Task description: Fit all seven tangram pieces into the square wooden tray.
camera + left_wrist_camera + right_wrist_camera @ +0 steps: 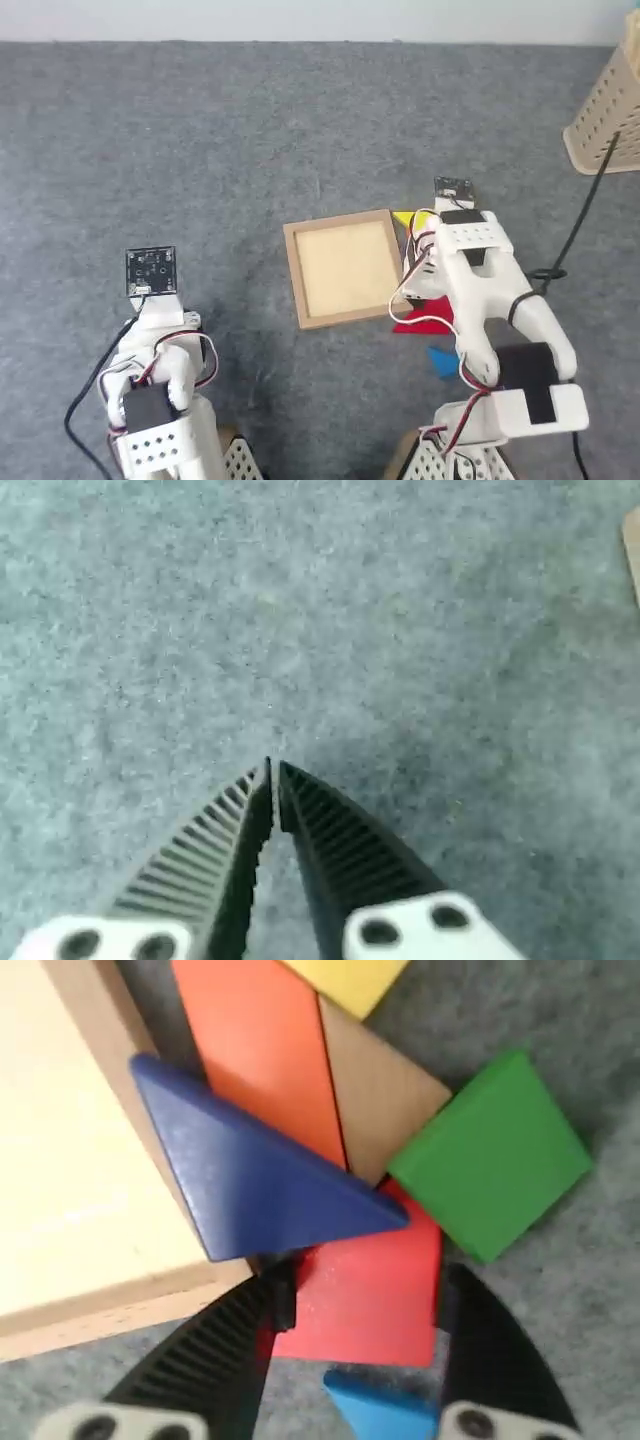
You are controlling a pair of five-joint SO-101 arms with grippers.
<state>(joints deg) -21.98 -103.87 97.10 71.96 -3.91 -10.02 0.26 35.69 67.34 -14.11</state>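
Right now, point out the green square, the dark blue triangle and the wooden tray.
green square [490, 1155], right wrist view, centre of its top face.
dark blue triangle [245, 1185], right wrist view, centre of its top face.
wooden tray [345, 268], high view, bare floor.

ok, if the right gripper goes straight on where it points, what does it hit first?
Most likely the red piece, lying between the open fingers of the right gripper. The finger nearer the tray could catch the dark blue triangle first; depth is unclear.
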